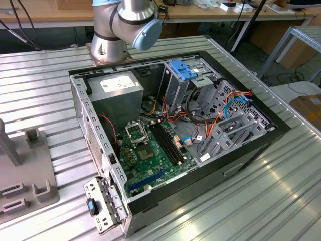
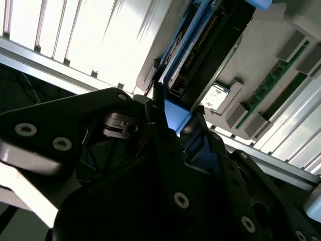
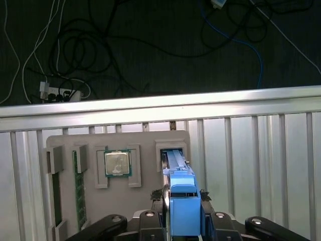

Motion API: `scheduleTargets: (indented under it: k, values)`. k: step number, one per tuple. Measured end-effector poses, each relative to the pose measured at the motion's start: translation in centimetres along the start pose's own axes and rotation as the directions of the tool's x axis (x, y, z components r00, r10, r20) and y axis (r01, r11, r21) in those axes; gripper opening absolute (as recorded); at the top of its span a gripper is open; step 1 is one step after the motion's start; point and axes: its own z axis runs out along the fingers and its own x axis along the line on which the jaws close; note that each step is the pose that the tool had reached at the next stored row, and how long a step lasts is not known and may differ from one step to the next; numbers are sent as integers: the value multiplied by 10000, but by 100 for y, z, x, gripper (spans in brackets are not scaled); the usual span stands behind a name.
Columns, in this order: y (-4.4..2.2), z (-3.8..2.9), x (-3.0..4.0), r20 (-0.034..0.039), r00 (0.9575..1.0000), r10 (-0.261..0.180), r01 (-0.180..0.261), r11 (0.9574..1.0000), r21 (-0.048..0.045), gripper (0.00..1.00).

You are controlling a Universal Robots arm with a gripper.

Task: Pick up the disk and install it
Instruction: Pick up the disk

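Status: pick-up in progress; installation not started.

- The disk stands on edge in a slot of the grey holder plate, beside a processor and memory sticks. The plate lies on the ribbed metal desk.
- The claw grips the blue end tab of the disk. Its fingers bear on both sides of the tab with no visible gap, so it appears fully closed on it.
- The disk is not lifted clear of the slot.
- The open computer case holds no disk in the exterior view. The upright drive cage with its blue latch is unoccupied as far as can be seen.

Limits of view: the claw body covers the lower part of the tab. How deep the disk sits in the slot cannot be determined.
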Motion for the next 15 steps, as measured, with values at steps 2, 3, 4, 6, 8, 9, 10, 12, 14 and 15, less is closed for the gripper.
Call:
scheduleTargets:
  k: [2,3,4,6,8,9,10,12,14,15]
  values:
    - [0,0,-1,0,10000,-9,9,10000,1,37]
    - [0,0,-1,2,10000,-77,77,10000,1,37]
    - [0,0,-1,6,9998,-176,176,9998,3,37]
    - [0,0,-1,23,9969,-792,792,9969,10,37]
    - [0,0,-1,24,9968,-796,796,9968,11,37]
    - [0,0,0,24,9968,-798,798,9968,11,37]
    - [0,0,-1,24,9968,-798,798,9968,11,37]
    - [0,-3,0,25,9968,-799,799,9968,13,37]
    - [0,-5,0,25,9968,-799,799,9968,13,37]
    - [0,-6,0,25,9968,-799,799,9968,12,37]
